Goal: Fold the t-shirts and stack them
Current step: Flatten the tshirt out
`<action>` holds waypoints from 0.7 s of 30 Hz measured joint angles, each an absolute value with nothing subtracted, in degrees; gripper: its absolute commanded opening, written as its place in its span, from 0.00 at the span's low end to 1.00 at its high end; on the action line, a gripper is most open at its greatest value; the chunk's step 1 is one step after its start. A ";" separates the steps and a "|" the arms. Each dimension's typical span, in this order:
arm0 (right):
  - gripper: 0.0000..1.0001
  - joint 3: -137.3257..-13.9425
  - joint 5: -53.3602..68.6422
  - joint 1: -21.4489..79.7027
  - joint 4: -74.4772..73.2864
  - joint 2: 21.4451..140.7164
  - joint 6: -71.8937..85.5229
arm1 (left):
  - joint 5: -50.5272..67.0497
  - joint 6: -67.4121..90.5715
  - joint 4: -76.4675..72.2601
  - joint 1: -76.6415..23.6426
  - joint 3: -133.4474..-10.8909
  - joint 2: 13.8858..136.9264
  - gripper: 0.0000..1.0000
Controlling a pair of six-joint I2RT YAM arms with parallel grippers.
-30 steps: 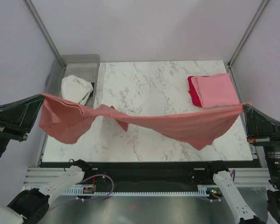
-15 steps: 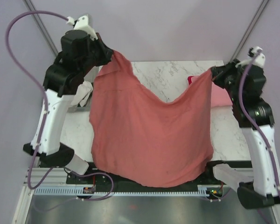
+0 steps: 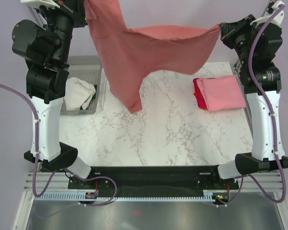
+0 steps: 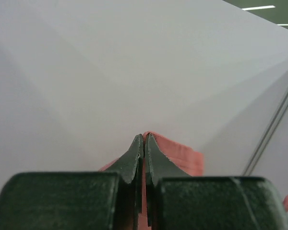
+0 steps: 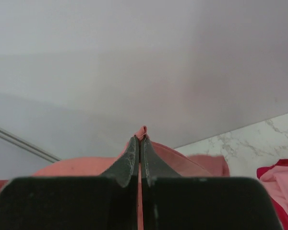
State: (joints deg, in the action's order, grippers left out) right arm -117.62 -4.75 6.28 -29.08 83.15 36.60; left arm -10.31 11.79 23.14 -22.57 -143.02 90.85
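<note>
Left gripper (image 4: pixel 143 139) and right gripper (image 5: pixel 139 140) each pinch an edge of the salmon-red t-shirt (image 3: pixel 149 48) sagging between them. I'd spread them wider first, then lower both evenly so it lands flat.

The top of the salmon-red t-shirt (image 3: pixel 134 52) runs off the far edge of the overhead view at the left. From above, then, we cannot see where the left gripper (image 4: pixel 143 146) pinches it. From the left wrist we make out only a sliver of that cloth past the pressed-together fingers; the rest hangs out of sight behind them. The bright red t-shirt (image 3: pixel 198 93) lies mostly under the light pink t-shirt (image 3: pixel 225 92), with only its left margin showing. The left arm (image 3: pixel 45 72) hides the left side of the bin (image 3: pixel 81 61) and the edge of the white cloth (image 3: pixel 79 91) in it.
</note>
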 measured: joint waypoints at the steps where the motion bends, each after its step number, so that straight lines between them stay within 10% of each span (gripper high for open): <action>1: 0.00 -116.51 -4.12 5.87 -27.73 83.42 36.84 | -10.22 11.40 21.32 -22.04 -141.95 90.74 0.02; 21: 0.00 -45.76 2.11 4.27 -13.76 65.84 37.78 | -5.19 19.57 22.17 -25.02 -62.26 58.46 0.02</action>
